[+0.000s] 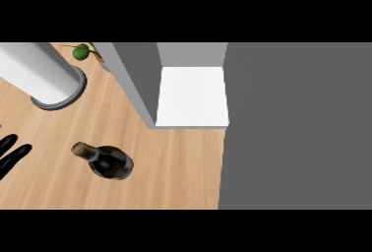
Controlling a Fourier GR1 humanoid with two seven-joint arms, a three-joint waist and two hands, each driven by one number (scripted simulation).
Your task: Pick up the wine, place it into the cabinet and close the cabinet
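The wine bottle (106, 160) stood on the wooden counter (174, 167) in the lower left part of the frame, seen from steeply above, so that its dark rounded body filled most of its outline and its brown-capped neck pointed toward the upper left. Nothing touched it. At the far left edge of the frame, the left hand (10, 152) showed only as a few black fingers, straight and slightly spread, lying apart from the bottle with bare counter between them; the palm was cut off by the edge of the frame. The right hand was nowhere in the frame. Above and to the right of the bottle, in the upper middle of the frame, the cabinet (193, 96) stood open, its white inner floor bright and bare, framed by grey walls, and its grey door (134, 81) swung out to the right of the opening. A broad grey surface (298, 128) took up the whole right side of the frame. In the upper left corner a white cylinder (36, 74) rested on a round grey base, and just to its right, at the top edge, a small green plant (83, 50) was partly visible.
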